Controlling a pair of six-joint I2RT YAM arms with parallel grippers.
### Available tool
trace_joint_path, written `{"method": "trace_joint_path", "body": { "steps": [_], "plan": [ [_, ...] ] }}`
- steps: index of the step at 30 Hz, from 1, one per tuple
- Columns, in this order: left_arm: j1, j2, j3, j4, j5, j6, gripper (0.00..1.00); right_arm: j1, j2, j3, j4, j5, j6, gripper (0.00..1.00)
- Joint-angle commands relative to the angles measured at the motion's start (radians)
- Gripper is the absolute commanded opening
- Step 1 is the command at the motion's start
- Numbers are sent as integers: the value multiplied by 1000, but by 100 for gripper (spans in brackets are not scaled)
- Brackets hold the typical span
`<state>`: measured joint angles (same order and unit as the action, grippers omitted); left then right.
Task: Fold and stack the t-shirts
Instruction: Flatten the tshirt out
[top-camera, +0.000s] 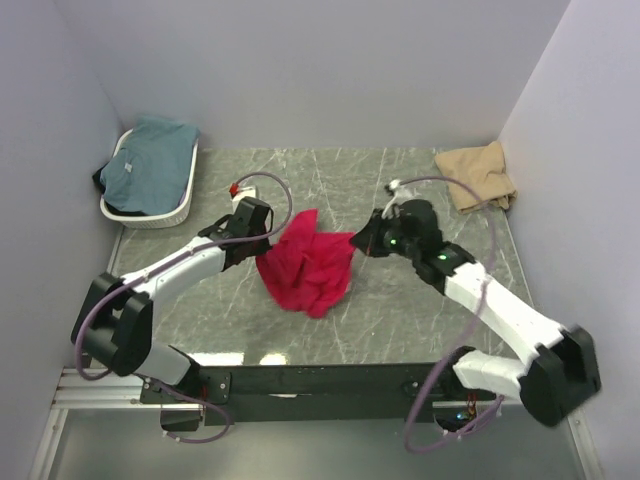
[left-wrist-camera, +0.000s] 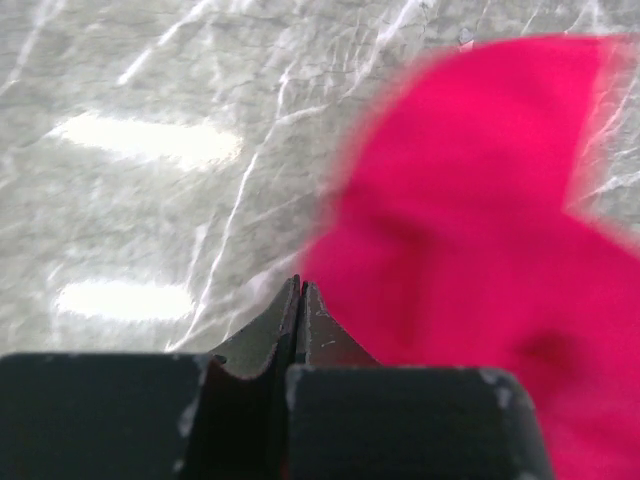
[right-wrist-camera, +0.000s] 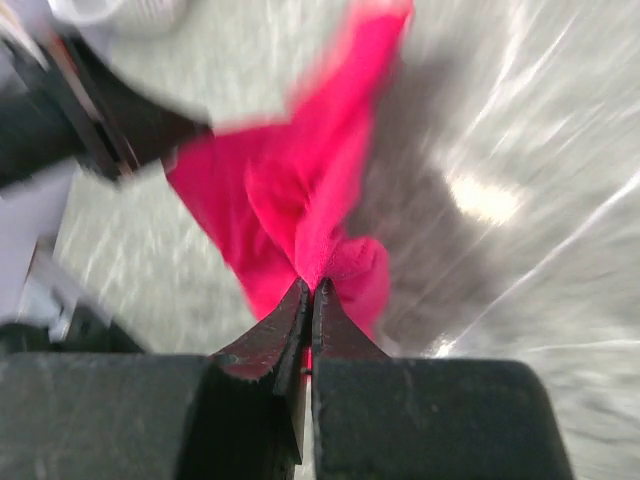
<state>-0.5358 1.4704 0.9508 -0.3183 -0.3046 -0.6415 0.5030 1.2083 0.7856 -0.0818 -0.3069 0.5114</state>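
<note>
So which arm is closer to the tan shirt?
Right. The right gripper is left of the tan shirt; the left gripper lies farther left, beyond the red shirt.

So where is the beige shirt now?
Top view: the tan beige cloth t-shirt lies at the far right corner of the grey marbled table, beyond the right tool.

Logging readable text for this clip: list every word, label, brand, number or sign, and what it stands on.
No readable text in any view.
The crimson red cloth t-shirt, tan beige cloth t-shirt and white oval basket show no print, label or logo; the dusty teal cloth t-shirt shows a small white label.
Both wrist views are blurred.
</note>
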Motion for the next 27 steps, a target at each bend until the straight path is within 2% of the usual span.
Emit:
{"method": "trace_joint_path", "body": {
  "steps": [1,3,4,6,7,8,10,11,16,20,21,22,24,25,27],
  "plan": [
    [8,-125,25,-70,-39,-20,1,-14,-195,130,-226,291,-131,0],
    [7,-166,11,-93,-39,-39,1,-21,-229,161,-308,339,-155,0],
    [7,-180,0,-100,-44,-47,4,-23,-254,191,-328,376,-165,0],
    [7,-221,-38,-111,-54,-69,24,-24,-273,222,-377,394,-183,0],
    [7,-235,-55,-104,-60,-75,34,-24,-280,256,-387,390,-188,0],
    [7,-251,-73,-73,-56,-76,63,-23,-285,273,-401,391,-191,0],
    [8,-286,-118,-44,-48,-92,90,-24,-283,329,-414,390,-203,0],
    [7,-294,-130,-27,-24,-93,99,-24,-277,351,-427,393,-206,0],
    [5,-259,-152,45,41,-86,100,-23,-247,444,-460,376,-215,0],
    [-4,-179,-153,183,203,-70,99,-21,-239,495,-481,327,-228,0],
    [-7,-161,-143,215,291,-70,99,-23,-237,509,-483,310,-234,0],
    [-16,-142,-136,301,332,-69,99,-23,-234,538,-487,261,-237,0],
    [-27,-72,-89,353,396,-89,99,-23,-228,564,-437,101,-237,0],
    [-42,-47,-67,360,389,-89,99,-20,-195,625,-411,-66,-231,0],
    [-52,14,4,334,363,-96,99,-5,-136,735,-447,-74,-232,0]
  ]
}}
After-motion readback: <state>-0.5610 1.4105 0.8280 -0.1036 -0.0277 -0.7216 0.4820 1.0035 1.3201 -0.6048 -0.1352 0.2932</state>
